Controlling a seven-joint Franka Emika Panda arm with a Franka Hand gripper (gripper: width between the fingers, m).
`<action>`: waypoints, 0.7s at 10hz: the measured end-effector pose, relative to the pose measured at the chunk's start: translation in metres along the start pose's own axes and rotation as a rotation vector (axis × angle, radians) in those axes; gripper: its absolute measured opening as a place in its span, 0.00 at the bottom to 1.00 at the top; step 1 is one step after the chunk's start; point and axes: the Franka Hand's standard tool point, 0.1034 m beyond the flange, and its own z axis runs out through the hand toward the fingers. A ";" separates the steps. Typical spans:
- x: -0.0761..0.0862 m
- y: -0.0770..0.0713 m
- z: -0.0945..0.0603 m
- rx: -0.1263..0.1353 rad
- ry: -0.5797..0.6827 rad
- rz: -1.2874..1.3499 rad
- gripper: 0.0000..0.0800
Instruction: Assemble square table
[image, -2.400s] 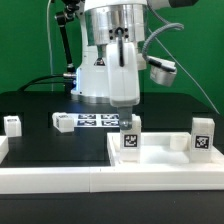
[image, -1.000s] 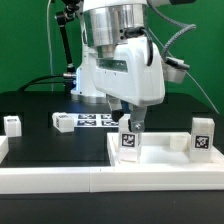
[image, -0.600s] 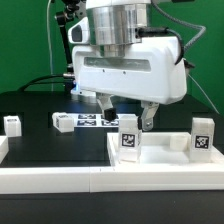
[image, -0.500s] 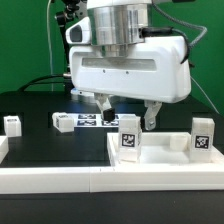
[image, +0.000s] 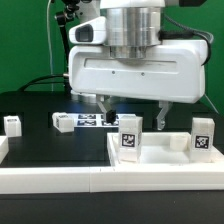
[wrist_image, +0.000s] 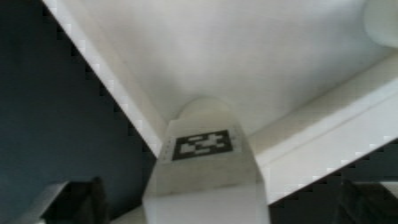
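Observation:
The white square tabletop (image: 165, 158) lies at the exterior view's front right. Two white legs stand upright on it, one (image: 128, 135) near its left corner and one (image: 203, 136) at the right. My gripper (image: 134, 113) hangs just above the left one, open wide, a finger (image: 105, 106) on either side of its top. In the wrist view this tagged leg (wrist_image: 206, 150) stands between my dark fingertips (wrist_image: 71, 200), touching neither. A third leg (image: 12, 124) lies at the far left and a fourth (image: 63, 121) lies on the black table.
The marker board (image: 92, 120) lies flat to the right of the fourth leg. A long white border bar (image: 50, 178) runs along the front edge. The robot base and cables stand at the back before a green wall.
My gripper was closed around the top of the left leg on the tabletop; it has turned about its vertical axis and its fingers have spread. The leg stays upright where it stood.

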 end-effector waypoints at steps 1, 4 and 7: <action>0.002 0.003 0.000 0.001 0.002 -0.066 0.81; 0.007 0.008 -0.002 0.004 0.011 -0.153 0.64; 0.006 0.008 -0.002 0.004 0.010 -0.121 0.36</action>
